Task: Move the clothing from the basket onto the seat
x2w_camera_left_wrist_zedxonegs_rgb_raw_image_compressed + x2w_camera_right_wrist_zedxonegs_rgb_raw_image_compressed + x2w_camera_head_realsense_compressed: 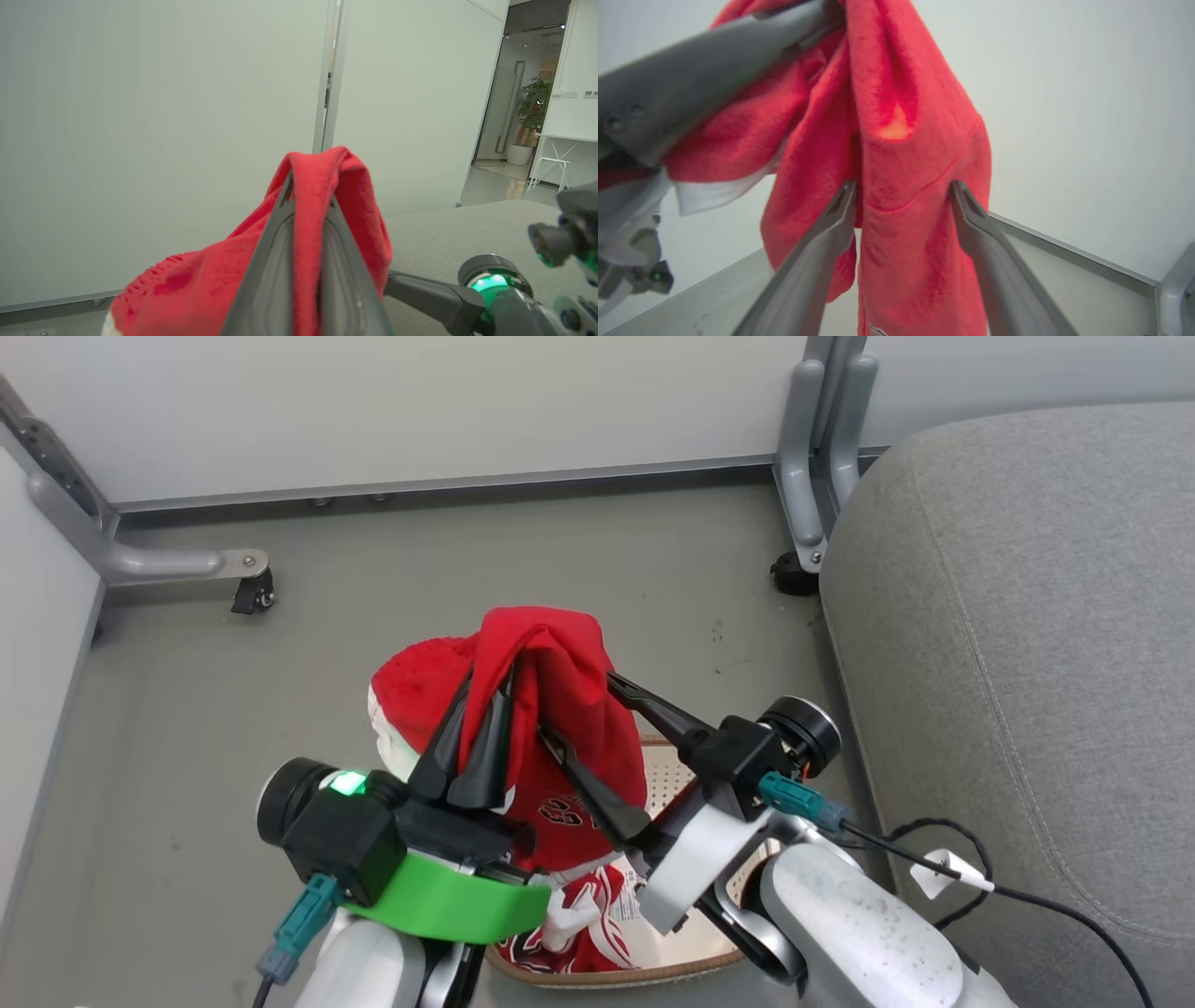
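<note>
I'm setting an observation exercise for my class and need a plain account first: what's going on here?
The robot is handling clothes over a laundry basket. Its left gripper is shut on a red garment and holds it up above the basket. The right gripper is open, with its two fingers on either side of the hanging fabric, not closed on it. More red clothing lies in the basket below. The grey seat stands to the robot's right, and no clothing lies on the part in view.
</note>
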### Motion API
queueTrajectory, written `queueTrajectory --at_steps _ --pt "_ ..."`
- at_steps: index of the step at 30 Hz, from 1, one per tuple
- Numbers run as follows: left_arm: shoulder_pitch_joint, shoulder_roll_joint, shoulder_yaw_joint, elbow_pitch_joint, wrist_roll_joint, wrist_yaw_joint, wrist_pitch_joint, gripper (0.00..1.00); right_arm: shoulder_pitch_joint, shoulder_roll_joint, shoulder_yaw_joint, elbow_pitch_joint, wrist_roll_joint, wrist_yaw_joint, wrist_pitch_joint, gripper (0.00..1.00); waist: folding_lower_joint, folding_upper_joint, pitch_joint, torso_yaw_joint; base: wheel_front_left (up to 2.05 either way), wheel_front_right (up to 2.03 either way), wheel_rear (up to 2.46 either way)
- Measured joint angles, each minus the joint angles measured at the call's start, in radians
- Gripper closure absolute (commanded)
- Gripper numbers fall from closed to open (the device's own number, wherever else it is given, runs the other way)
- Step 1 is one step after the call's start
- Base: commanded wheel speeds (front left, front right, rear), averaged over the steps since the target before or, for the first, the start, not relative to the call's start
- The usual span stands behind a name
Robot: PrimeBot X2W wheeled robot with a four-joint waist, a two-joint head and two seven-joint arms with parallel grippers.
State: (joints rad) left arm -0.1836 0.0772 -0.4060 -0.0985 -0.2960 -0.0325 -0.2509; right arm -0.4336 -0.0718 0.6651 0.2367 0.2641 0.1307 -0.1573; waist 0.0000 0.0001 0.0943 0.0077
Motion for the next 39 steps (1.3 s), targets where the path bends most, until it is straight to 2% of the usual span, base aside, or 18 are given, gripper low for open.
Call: queueTrajectory --at_steps 3,5,7,22,23,25,34,39 --pt "-0.006 -0.002 -0.014 0.0 -0.002 -0.002 0.0 1.0 -0.036 0.005 0.025 0.042 0.011 0.0 -0.018 0.0 0.0 0.0 0.003 0.009 0.0 0.0 0.0" --pt "-0.007 -0.003 -0.018 0.002 -0.003 -0.002 0.0 1.0 -0.054 0.012 0.035 0.066 0.022 0.0 -0.027 0.57 0.0 0.0 0.003 0.013 0.0 0.0 0.0" --pt "-0.008 -0.003 -0.022 0.002 -0.005 -0.002 0.0 1.0 -0.071 0.015 0.047 0.087 0.033 0.0 -0.036 1.0 0.0 0.0 0.003 0.016 0.0 0.0 0.0" --pt "-0.011 -0.002 -0.027 0.009 -0.011 -0.001 -0.001 1.0 -0.113 0.021 0.085 0.163 0.108 0.0 -0.075 1.0 0.0 0.0 -0.006 0.01 0.0 0.0 0.0" --pt "-0.012 -0.002 -0.027 0.009 -0.011 0.0 -0.002 0.84 -0.114 0.021 0.085 0.164 0.114 0.0 -0.078 1.0 0.0 0.0 -0.007 0.01 0.0 0.0 0.0" --pt "-0.012 -0.002 -0.027 0.01 -0.011 0.004 -0.003 0.0 -0.115 0.021 0.086 0.166 0.121 0.0 -0.08 1.0 0.0 0.0 -0.008 0.009 0.0 0.0 0.0" --pt "-0.016 0.006 -0.03 0.0 0.014 0.016 -0.007 0.0 -0.118 0.022 0.025 0.18 0.156 0.0 -0.092 1.0 0.0 0.0 -0.009 0.005 0.0 0.0 0.0" --pt "-0.009 0.032 -0.078 0.009 0.047 -0.004 0.004 0.0 -0.118 0.022 -0.024 0.199 0.159 0.0 -0.099 1.0 0.0 -0.0001 -0.011 0.002 0.0 0.0 0.0"
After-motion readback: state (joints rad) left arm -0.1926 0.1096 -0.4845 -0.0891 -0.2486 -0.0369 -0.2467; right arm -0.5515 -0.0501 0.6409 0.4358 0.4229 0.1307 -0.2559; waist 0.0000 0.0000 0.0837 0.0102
